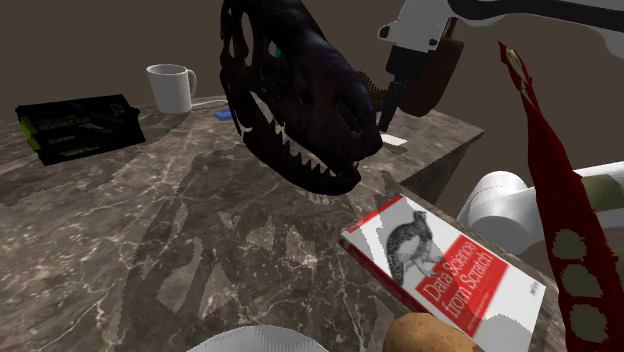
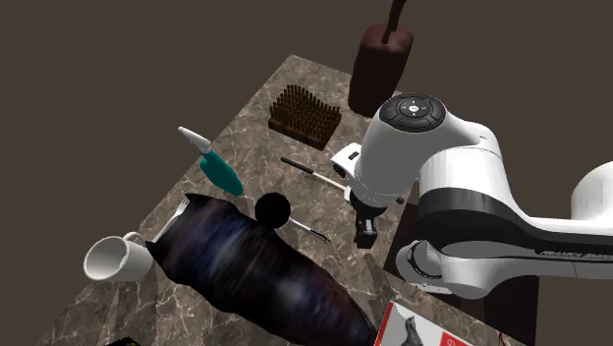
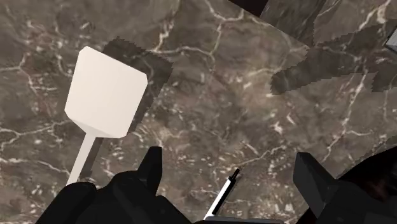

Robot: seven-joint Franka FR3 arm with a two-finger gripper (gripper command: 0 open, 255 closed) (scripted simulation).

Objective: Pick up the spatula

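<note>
Marble counter [image 1: 150, 230], brown walls [image 1: 80, 40]; spatula [image 3: 105, 92] apparently flat.

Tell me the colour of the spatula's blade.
The spatula has a plain white blade; the wrist view shows it best.

White arm [image 2: 472, 157], dark joints (grey round cap), black jaws

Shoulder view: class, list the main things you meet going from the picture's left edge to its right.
Dark flat package → white mug → dark dinosaur skull → red-and-white book → dark red spotted object.
</note>
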